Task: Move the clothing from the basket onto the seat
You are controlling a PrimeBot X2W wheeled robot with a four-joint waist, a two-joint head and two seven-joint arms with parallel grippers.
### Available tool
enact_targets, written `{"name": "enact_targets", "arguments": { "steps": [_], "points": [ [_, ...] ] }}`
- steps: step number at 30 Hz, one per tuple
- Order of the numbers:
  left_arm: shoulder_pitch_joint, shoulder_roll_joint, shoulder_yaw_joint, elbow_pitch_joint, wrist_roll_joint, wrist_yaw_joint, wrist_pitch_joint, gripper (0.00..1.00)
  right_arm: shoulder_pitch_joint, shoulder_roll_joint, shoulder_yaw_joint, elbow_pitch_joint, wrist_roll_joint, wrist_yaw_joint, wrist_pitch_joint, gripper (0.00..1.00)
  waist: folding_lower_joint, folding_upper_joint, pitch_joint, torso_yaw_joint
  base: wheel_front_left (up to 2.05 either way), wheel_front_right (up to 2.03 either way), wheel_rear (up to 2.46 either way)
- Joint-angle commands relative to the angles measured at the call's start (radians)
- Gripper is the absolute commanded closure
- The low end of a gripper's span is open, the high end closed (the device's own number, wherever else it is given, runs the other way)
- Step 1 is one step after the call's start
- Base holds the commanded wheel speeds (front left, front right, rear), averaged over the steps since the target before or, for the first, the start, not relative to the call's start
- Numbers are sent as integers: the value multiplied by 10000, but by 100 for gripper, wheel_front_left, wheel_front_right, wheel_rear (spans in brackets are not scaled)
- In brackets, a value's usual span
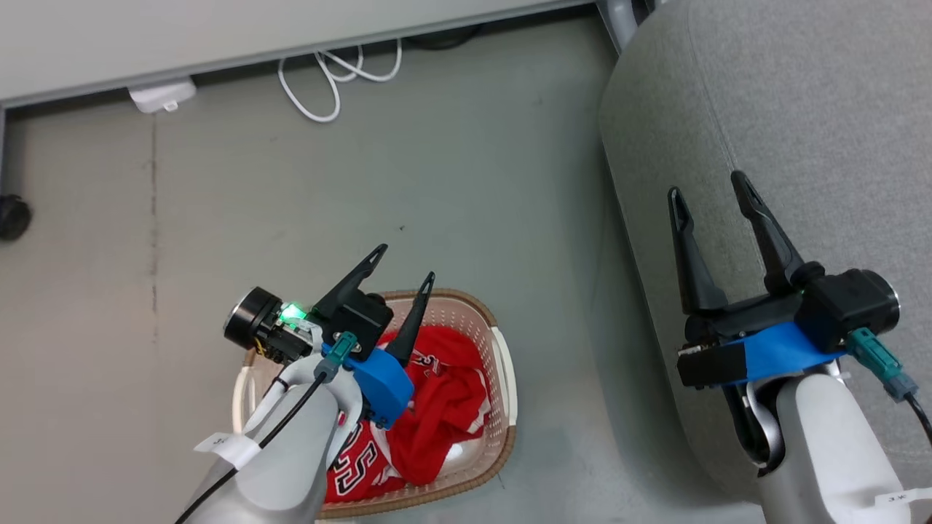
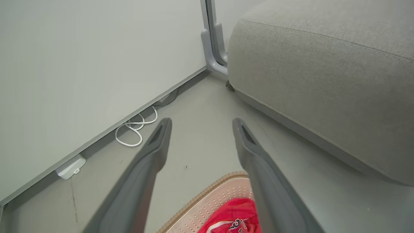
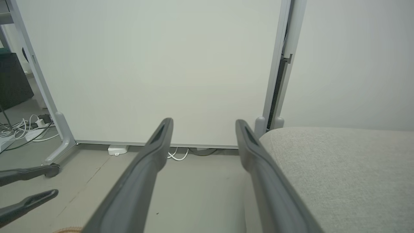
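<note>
The basket stands on the floor at the lower middle of the head view, cream with a brown rim. Red clothing lies heaped in it, a jersey with white numbers showing at the near end. My left gripper hovers open and empty above the basket's far end. From the left wrist, the left gripper points at the floor past the rim, with the clothing below. My right gripper stands open and empty over the left edge of the grey seat. The right gripper has the seat to its right.
A white partition panel runs along the back, with a looped white cable and a white adapter at its foot. A black caster sits far left. Bare floor separates basket and seat.
</note>
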Motion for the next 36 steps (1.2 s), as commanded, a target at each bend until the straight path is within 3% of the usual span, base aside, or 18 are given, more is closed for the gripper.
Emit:
{"name": "enact_targets", "arguments": {
  "steps": [1, 20, 28, 36],
  "points": [
    [-325, 118, -201, 194, 74, -59, -30, 0, -268, -46, 53, -95, 32, 19, -35, 0, -1, 0, 787, -484, 0, 0, 0],
    [-2555, 385, -4044, 4299, -1086, -43, 0, 0, -1790, 27, 559, -1098, 170, 19, -35, 0, -1, 0, 4063, -1392, 0, 0, 0],
    [-3103, 517, -5043, 5230, -1859, -44, 608, 0, -2066, 46, 663, -1630, 211, 19, -35, 0, -1, 0, 5073, -1681, 0, 0, 0],
    [-3761, 835, -5432, 5480, -2429, -44, 1295, 0, -2223, -3, 669, -2181, 160, 12, -35, 0, -1, 0, 6040, -1728, 0, 0, 0]
  ]
}}
